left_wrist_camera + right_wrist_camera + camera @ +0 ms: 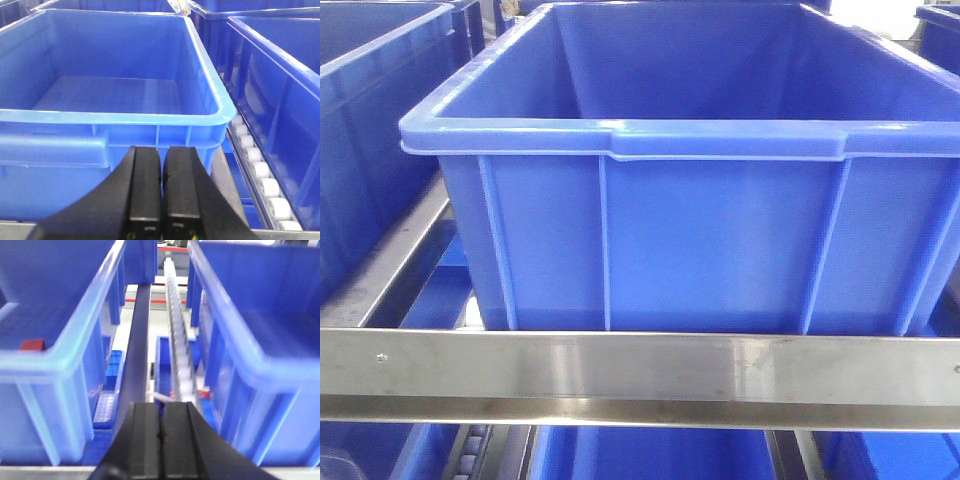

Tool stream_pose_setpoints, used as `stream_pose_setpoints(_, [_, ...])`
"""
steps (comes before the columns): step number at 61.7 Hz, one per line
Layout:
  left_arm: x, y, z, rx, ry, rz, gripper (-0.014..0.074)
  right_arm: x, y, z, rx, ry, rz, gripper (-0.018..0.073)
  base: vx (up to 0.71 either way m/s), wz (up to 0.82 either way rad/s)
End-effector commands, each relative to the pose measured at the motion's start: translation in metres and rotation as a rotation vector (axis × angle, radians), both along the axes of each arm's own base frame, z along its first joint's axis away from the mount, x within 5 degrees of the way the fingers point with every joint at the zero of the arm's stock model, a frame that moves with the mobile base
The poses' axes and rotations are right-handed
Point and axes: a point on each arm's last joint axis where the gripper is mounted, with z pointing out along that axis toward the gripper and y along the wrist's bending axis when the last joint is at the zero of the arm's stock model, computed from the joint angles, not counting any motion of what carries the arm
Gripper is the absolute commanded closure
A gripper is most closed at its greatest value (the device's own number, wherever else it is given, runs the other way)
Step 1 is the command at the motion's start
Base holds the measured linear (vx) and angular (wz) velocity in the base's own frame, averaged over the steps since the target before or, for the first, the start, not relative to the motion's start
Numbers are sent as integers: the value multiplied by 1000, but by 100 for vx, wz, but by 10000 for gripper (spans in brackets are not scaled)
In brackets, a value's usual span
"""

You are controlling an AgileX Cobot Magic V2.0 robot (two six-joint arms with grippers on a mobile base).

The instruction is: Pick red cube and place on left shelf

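Inside the left-hand blue bin (55, 315) on my right wrist view sits the red cube (32, 344). Both the right gripper (160, 427) and left gripper (161, 172) are clenched empty, so I'd open the right one before reaching over that rim.

- No text, label, brand, number or sign can be read in any view.
- The near wall of the bin (720, 250) in the front view is plain moulded plastic, with no print.
- The steel rail (640, 365) below it carries no marking.
- The bins in both wrist views show no lettering; the right wrist view is blurred.
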Motion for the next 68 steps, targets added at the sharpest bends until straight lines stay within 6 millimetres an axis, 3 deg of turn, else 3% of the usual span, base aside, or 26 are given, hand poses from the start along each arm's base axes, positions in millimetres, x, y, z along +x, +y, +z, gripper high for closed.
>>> stream_pose_setpoints(1, [0, 1, 1, -13, -79, 8, 495, -3, 0, 9, 21, -113, -3, 501, 0, 0])
stream_pose_setpoints(68, [0, 1, 1, -13, -79, 8, 495, -5, 0, 8, 21, -119, -4, 501, 0, 0])
